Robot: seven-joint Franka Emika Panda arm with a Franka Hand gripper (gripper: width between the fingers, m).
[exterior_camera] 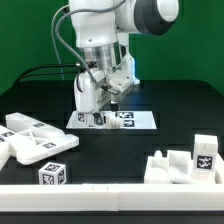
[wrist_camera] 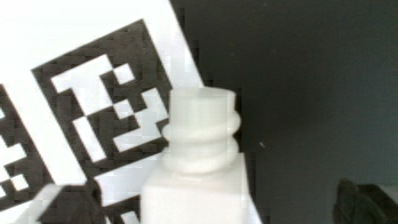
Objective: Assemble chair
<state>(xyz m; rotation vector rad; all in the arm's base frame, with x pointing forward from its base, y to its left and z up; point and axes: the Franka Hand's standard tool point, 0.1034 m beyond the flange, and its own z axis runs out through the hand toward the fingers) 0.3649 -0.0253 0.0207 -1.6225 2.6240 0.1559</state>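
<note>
The chair is in loose white plastic pieces with black-and-white tags. One piece, a white post [wrist_camera: 201, 135] with a knobbed end, lies between the fingers of my gripper [wrist_camera: 210, 208]. The dark fingertips [wrist_camera: 57, 206] show at either side, with gaps to the post, so the gripper is open around it. In the exterior view the gripper [exterior_camera: 96, 108] hangs low over the near-left end of the marker board [exterior_camera: 138, 120], with the white post [exterior_camera: 86, 97] under it. Flat chair panels [exterior_camera: 30, 138] lie at the exterior view's left, and a tagged block [exterior_camera: 55, 175] lies in front of them.
More white chair pieces [exterior_camera: 178, 165], one with an upright tag [exterior_camera: 205, 155], sit at the exterior view's right. A white rail [exterior_camera: 110, 203] runs along the table's front edge. Dark cables trail behind the arm at the left.
</note>
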